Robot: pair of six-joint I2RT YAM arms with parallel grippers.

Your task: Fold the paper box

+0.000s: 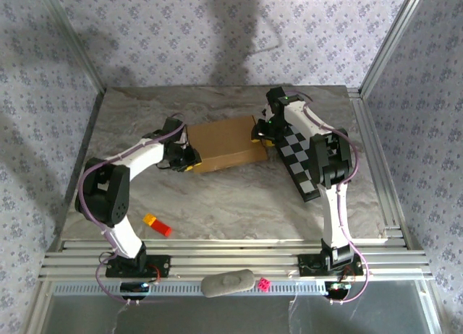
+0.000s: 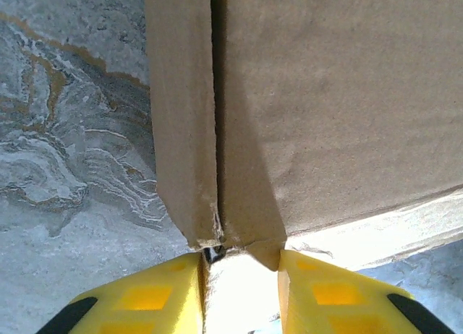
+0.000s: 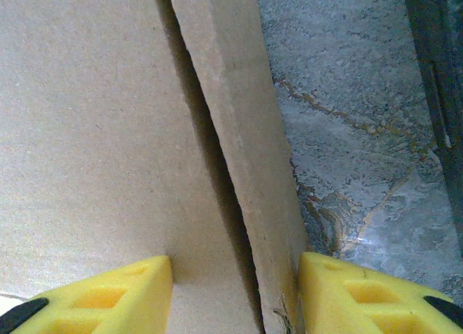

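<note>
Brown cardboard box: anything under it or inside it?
The flat brown cardboard box lies on the grey marbled tabletop. Its top panel covers the inside, and anything directly beneath it is hidden too.

Marble-patterned table [image 1: 239,204] carries paper box [image 1: 226,144], checkered board [image 1: 300,160], orange-red block [image 1: 157,225].

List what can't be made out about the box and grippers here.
1. Left gripper's hold on the box corner: left wrist view, glare and the bottom edge.
2. Right gripper's hold: right wrist view, the bottom edge cuts the fingers.
3. Box's right end: top view, the gripper covers it.
4. Red-orange item: top view, too small to identify.
</note>
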